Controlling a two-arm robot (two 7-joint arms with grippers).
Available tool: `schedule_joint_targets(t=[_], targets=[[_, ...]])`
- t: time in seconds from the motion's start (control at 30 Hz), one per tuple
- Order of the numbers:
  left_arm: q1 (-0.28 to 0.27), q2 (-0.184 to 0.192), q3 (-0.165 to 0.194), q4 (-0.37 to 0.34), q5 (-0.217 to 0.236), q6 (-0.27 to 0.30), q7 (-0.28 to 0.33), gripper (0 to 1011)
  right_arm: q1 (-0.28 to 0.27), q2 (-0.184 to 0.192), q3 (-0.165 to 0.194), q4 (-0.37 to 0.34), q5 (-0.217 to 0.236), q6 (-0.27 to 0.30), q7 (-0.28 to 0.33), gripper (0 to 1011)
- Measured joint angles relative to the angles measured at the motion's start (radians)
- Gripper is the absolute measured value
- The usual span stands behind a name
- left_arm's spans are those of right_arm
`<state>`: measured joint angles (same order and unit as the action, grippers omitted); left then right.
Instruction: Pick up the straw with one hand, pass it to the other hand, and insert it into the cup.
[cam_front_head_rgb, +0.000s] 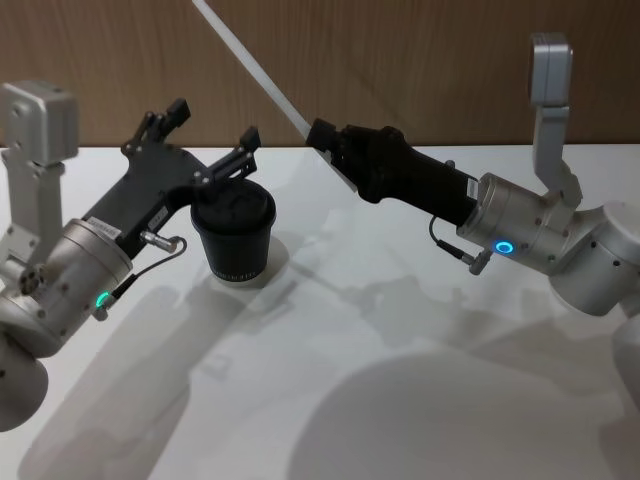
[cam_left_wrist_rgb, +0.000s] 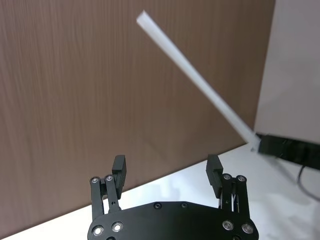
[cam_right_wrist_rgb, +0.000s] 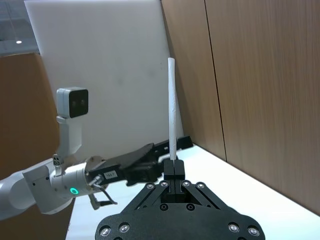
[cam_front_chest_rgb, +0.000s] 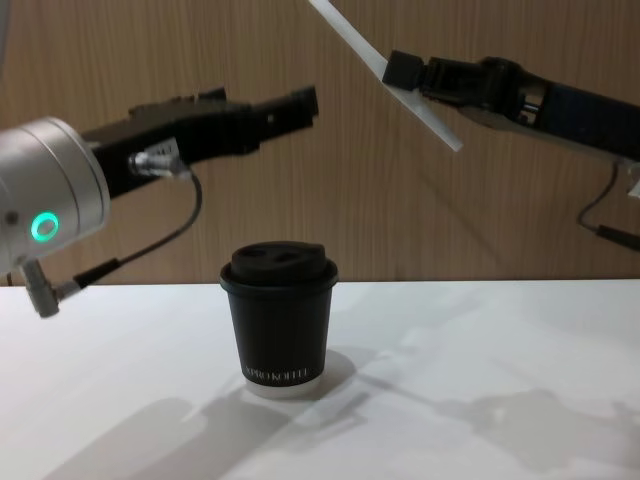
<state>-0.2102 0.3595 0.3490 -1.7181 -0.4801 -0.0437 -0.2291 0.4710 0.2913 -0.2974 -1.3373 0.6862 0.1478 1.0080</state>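
So the whole handover comes down to one thing: the straw (cam_front_head_rgb: 255, 70) is up in the air, pinched by the right claw (cam_front_head_rgb: 322, 138) close to its lower end, with only a short stub poking out below. The long free part slants up and across toward the robot's left. That puts it above and to the right of the left claw (cam_front_head_rgb: 214, 123), which is spread wide and holding nothing. The left claw is also the one nearer the cup (cam_front_head_rgb: 233, 232), which stands upright on the table (cam_front_head_rgb: 400, 380).

My guess is the next move has to bring the spread claw up onto that slanted free length, or the straw down into it — right now they're apart.

The views disagree a bit, which helps. From the head it looks like the left claw is almost sitting on the cup, but the chest view shows it hanging well above, with clear space between. The left wrist view shows the straw passing beyond its fingers (cam_left_wrist_rgb: 119, 167), not between them. The right wrist view is where you see the right claw pressed together on the straw.
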Motion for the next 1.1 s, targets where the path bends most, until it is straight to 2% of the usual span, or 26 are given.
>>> schedule_joint_targets(t=[0.33,0.87,1.1], targets=[[0.026,-0.005,-0.049,-0.052,-0.162,0.008,-0.092,1003,0.001,0.000,0.000,0.001,0.000,-0.001,0.000,1],[0.059,0.002,-0.089,-0.094,-0.340,0.041,-0.180,1003,0.002,0.000,0.000,0.002,0.000,-0.001,0.000,1],[0.059,-0.001,-0.090,-0.083,-0.388,0.044,-0.211,1003,0.002,0.000,0.000,0.002,0.000,-0.001,0.000,1]])
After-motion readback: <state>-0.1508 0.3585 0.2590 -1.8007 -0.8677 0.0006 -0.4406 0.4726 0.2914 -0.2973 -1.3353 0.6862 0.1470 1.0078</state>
